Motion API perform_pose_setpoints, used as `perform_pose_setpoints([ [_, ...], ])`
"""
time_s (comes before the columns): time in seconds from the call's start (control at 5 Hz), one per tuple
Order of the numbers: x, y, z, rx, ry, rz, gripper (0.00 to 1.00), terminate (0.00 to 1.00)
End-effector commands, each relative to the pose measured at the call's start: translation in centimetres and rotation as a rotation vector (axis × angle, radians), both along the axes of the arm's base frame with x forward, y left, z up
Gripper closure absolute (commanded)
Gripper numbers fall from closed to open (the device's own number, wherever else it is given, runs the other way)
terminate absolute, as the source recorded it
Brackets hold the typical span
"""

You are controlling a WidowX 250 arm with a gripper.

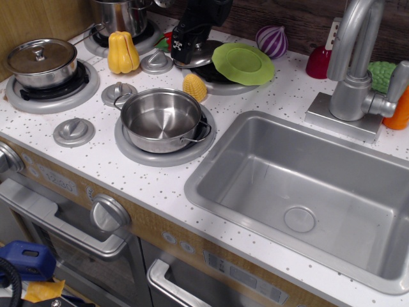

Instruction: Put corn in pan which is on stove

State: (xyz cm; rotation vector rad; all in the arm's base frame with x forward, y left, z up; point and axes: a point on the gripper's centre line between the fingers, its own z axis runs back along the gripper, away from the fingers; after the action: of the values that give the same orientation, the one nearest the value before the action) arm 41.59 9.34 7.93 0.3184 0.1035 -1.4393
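Observation:
The corn (195, 87), small, yellow and bumpy, stands on the stove (102, 157) just behind the pan, touching or nearly touching its far rim. The pan (153, 121), shallow shiny steel with loop handles, sits empty on the front right burner ring. My black gripper (183, 54) hangs over the back right burner, a short way behind and slightly left of the corn. Its fingers point down and I cannot make out whether they are open or shut. Nothing shows in them.
A lidded steel pot (40, 62) sits on the front left burner and a tall steel pot (121, 16) on the back left one. A yellow squash toy (123, 52) stands between them. A green plate (243, 62), purple onion (273, 40), faucet (354, 70) and sink (307, 192) lie to the right.

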Motion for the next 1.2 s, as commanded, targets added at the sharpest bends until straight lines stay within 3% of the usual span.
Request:
perform_pose_setpoints([
  [0.0,0.0,0.0,0.0,0.0,0.0,0.0,0.0,0.0],
  [1.0,0.7,1.3,-3.5,-0.119,-0.034,-0.021,0.0,0.0],
])
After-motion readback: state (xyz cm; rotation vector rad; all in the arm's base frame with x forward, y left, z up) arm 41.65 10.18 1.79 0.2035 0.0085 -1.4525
